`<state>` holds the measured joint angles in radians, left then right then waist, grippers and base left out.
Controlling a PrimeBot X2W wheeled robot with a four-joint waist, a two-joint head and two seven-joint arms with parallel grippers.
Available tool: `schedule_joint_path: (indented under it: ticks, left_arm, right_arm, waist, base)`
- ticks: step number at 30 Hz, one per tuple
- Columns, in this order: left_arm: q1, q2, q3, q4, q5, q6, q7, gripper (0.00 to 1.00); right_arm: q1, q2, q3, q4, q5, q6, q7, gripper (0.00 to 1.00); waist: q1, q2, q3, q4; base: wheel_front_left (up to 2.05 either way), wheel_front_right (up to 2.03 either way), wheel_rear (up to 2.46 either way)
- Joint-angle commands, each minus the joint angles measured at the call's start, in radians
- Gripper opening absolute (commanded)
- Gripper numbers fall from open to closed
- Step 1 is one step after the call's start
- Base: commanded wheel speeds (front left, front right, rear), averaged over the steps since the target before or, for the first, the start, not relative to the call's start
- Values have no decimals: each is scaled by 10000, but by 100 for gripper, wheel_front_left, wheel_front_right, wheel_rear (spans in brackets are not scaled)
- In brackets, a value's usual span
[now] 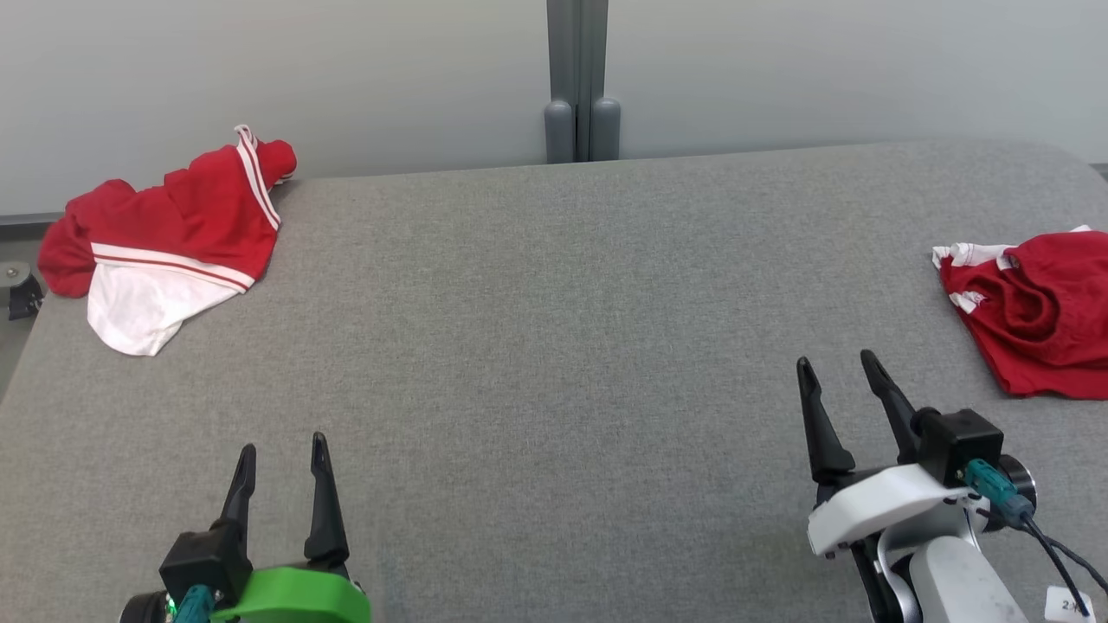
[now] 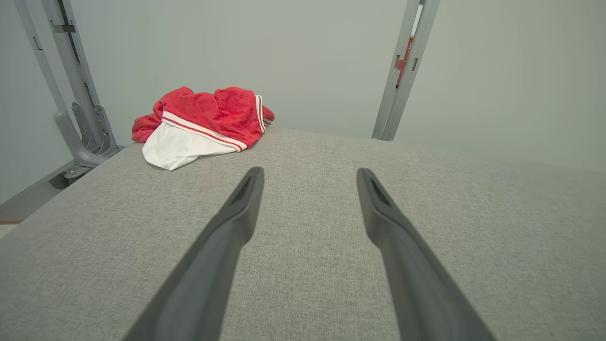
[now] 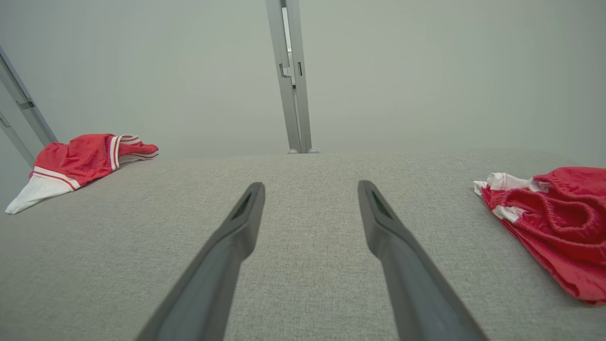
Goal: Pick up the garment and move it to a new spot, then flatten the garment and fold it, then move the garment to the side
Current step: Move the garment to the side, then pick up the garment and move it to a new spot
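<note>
Apparently the pick-up step is being opened: the crumpled red-and-white garment (image 1: 173, 225) is lying at the upper left of the head view on the grey counter (image 1: 554, 346), well apart from the left end effector (image 1: 284, 444) and right end effector (image 1: 836, 358), both being held released and empty. A long reach to that heap is being called for. A pair of red shorts (image 1: 1034, 311) is lying at the right edge. Writing on the white tag (image 1: 1066, 604), lower right, is being left unreadable.

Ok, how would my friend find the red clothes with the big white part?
Start at the big grey table and go to its far left corner, near the wall. A crumpled red garment lies there. Unlike the red garment at the right edge, it has a wide white panel beside red-and-white stripes.
</note>
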<state>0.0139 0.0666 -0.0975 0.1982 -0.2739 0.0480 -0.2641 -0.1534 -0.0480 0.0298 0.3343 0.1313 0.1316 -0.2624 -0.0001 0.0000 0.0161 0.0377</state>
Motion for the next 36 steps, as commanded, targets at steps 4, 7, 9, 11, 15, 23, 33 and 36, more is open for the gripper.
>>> schedule_joint_path:
  ticks: [4, 7, 9, 11, 15, 23, 33, 36]
  left_arm:
    - [643, -88, 109, -288, 0, -56, -2, 100]
    - [803, -122, 49, -342, 11, -98, -1, 100]
    - [822, -129, 36, -367, 12, -112, -1, 100]
    - [832, -137, 8, -395, 22, -125, -1, 100]
    - [828, -148, -11, -415, 33, -151, -1, 100]
    - [721, -156, -69, -360, 3, -186, -1, 100]
    - [485, -150, -109, -329, 70, -220, -3, 100]
    - [435, -144, 5, -346, 141, -253, -1, 100]
  right_arm:
    - [875, -37, 180, -532, 461, -17, -32, 100]
    - [1219, -39, 200, -669, 596, -17, -32, 100]
    - [1308, -37, 229, -686, 625, -17, -32, 100]
    - [1349, -37, 245, -693, 670, -17, -32, 100]
    - [1338, -36, 274, -743, 717, -17, -33, 100]
    - [1388, -36, 244, -815, 624, -17, -33, 100]
    - [1504, -35, 295, -1090, 683, -17, -33, 100]
    - [1509, -37, 373, -1157, 748, -17, -33, 100]
  waist:
    - [1, 0, -276, 17]
    - [1, 0, -354, 27]
    - [1, 0, -376, 24]
    - [1, 0, -398, 18]
    - [1, 0, -405, 0]
    - [1, 0, -369, 77]
    - [1, 0, -344, 1578]
    - [1, 0, -316, 2360]
  base:
    - [0, 0, 0]
    - [0, 0, 0]
    - [0, 0, 0]
    - [0, 0, 0]
    - [0, 0, 0]
    - [0, 0, 0]
    - [0, 0, 0]
    - [0, 0, 0]
